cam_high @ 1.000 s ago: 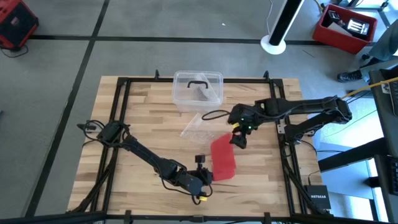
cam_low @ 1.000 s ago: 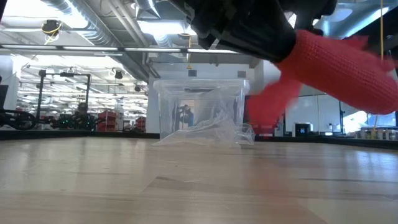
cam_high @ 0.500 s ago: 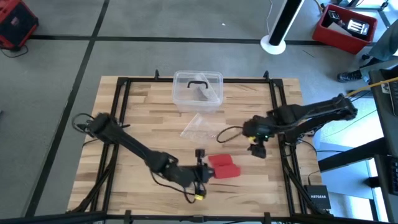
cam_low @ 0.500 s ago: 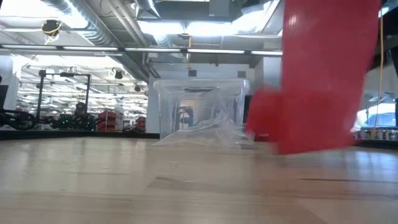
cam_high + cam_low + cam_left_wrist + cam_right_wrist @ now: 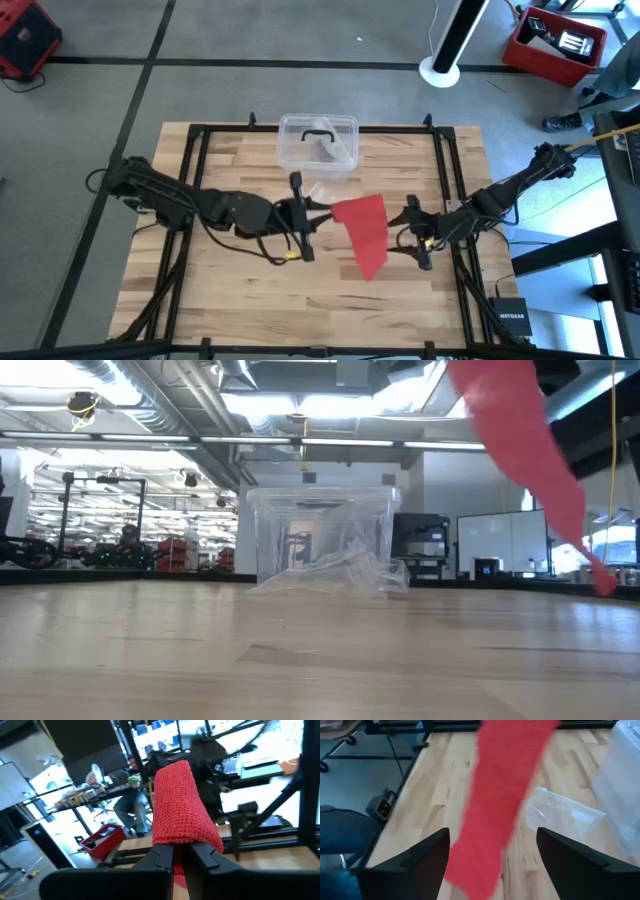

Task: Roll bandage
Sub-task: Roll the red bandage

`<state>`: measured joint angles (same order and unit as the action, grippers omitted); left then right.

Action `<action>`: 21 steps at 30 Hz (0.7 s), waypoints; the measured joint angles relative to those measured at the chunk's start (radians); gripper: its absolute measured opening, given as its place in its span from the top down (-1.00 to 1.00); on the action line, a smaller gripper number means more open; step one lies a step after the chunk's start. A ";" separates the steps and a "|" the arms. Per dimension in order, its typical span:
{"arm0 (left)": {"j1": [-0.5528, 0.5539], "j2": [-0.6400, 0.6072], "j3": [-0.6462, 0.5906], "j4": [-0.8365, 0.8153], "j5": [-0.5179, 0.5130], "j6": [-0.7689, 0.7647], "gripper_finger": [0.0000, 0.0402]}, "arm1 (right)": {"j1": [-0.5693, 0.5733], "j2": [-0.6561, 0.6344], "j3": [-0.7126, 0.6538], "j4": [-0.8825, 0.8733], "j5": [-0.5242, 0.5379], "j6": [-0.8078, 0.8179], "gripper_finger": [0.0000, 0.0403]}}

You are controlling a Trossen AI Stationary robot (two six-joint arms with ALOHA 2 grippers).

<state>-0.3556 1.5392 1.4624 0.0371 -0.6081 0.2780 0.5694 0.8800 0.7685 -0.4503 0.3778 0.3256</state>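
The red bandage point(image 5: 362, 228) is a long flat strip that hangs in the air over the middle of the table, narrowing toward its lower end point(image 5: 372, 272). It also shows in the low view point(image 5: 520, 430) and the right wrist view point(image 5: 505, 785). My left gripper point(image 5: 310, 213) is over the table's middle and is shut on the bandage's upper end. My right gripper point(image 5: 413, 245) is open and empty, to the right of the bandage, with its fingers point(image 5: 420, 860) spread wide and apart from the strip. My left gripper point(image 5: 180, 847) pinches the bandage between its two fingers at the strip's upper end point(image 5: 177, 839). The cloth bulges out past the fingertips as a rounded fold. The fingers come about level from the table's left. The rest hangs slack; I cannot tell whether its lower end touches the table.
A clear plastic box with a black handle point(image 5: 318, 145) stands at the far middle of the table. A crumpled clear plastic wrapper point(image 5: 318, 200) lies in front of it, close to the left gripper. Black frame rails point(image 5: 190, 220) run along the table's sides.
My left gripper has gone from the near edge up and toward the table's middle with the bandage. The bandage, earlier bunched up, now hangs from the left gripper. My right gripper has moved only a little.
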 joint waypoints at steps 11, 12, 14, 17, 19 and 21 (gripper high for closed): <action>0.004 0.006 -0.002 0.016 0.025 0.012 0.94 | -0.045 0.014 -0.215 0.336 0.083 -0.206 -0.33; 0.006 0.006 -0.002 0.021 0.041 0.010 0.94 | -0.052 0.018 -0.248 0.399 0.065 -0.220 -0.29; 0.009 0.006 -0.002 0.033 0.062 0.008 0.94 | -0.069 0.027 -0.299 0.545 0.054 -0.249 -0.20; 0.012 0.006 -0.002 0.033 0.062 0.005 0.94 | -0.075 0.041 -0.347 0.719 0.062 -0.307 -0.02; 0.015 0.006 -0.002 0.034 0.062 -0.001 0.94 | -0.075 0.053 -0.353 0.771 0.082 -0.349 0.13; 0.018 0.006 -0.002 0.031 0.063 -0.005 0.94 | -0.074 0.061 -0.350 0.799 0.110 -0.397 0.30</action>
<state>-0.3377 1.5452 1.4609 0.0683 -0.5455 0.2728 0.4950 0.9407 0.4184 0.3488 0.4876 -0.0711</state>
